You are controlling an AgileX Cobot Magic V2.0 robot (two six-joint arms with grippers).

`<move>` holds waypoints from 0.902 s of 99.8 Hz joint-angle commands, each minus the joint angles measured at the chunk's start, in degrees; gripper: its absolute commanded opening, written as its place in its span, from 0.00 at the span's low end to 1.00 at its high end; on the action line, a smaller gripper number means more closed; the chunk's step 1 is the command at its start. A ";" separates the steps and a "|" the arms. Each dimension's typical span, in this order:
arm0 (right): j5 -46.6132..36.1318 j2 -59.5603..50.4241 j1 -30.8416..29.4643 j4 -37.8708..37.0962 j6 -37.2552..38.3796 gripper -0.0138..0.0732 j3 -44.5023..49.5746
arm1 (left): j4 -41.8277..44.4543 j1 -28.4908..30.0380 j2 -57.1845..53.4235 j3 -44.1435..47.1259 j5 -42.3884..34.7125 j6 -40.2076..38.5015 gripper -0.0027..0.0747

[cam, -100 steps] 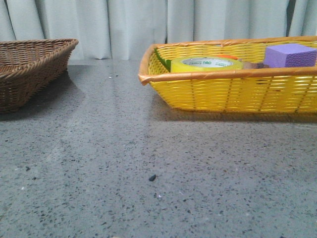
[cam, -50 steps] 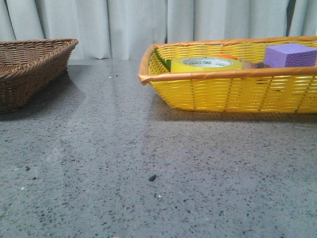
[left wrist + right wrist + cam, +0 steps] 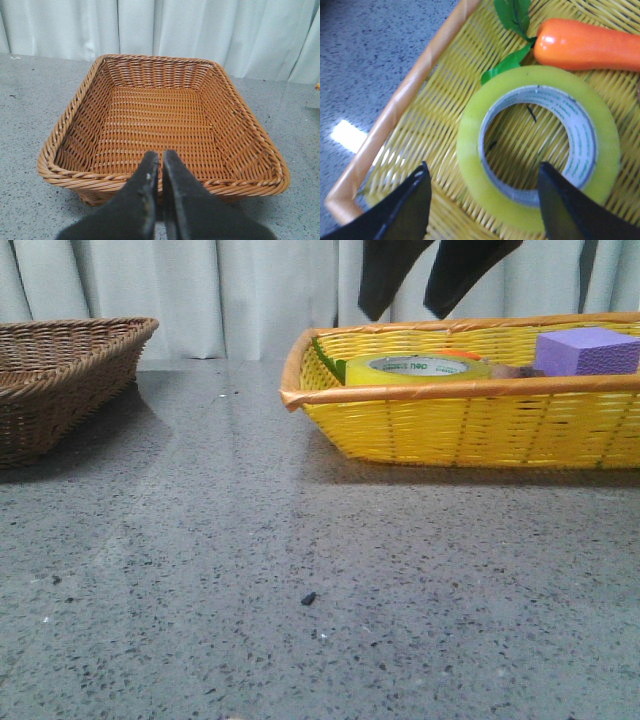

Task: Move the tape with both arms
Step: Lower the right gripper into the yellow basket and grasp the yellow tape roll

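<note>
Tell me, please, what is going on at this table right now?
The right gripper, jaws open, hangs over the wide roll of translucent yellow packing tape lying flat in the yellow woven basket, beside an orange carrot-shaped toy. Nothing is gripped yet. The left gripper, fingers closed and empty, points at the brown wicker basket.

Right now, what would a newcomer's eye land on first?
The bright yellow woven basket at right on the grey table, holding the translucent yellow tape roll beside a purple foam block. The open black right gripper hangs above the tape; the shut left gripper faces an empty brown wicker basket.
</note>
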 commanded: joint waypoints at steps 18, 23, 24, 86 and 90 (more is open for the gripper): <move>3.28 4.76 0.12 -0.70 -0.69 0.61 -7.61 | -0.08 -0.43 0.56 -2.12 -4.09 -0.55 0.01; 3.57 5.62 0.12 -0.70 -0.69 0.61 -7.94 | -0.08 -0.43 0.56 -2.12 -4.09 -0.55 0.01; 3.57 5.64 0.22 -0.70 -0.69 0.61 -7.94 | -0.08 -0.43 0.56 -2.12 -4.09 -0.55 0.01; 2.50 9.14 1.21 -1.40 -0.80 0.58 -8.16 | -0.08 -0.43 0.56 -2.12 -4.09 -0.55 0.01; 2.50 9.14 1.21 -1.59 -0.80 0.55 -8.16 | -0.08 -0.43 0.56 -2.12 -4.09 -0.55 0.01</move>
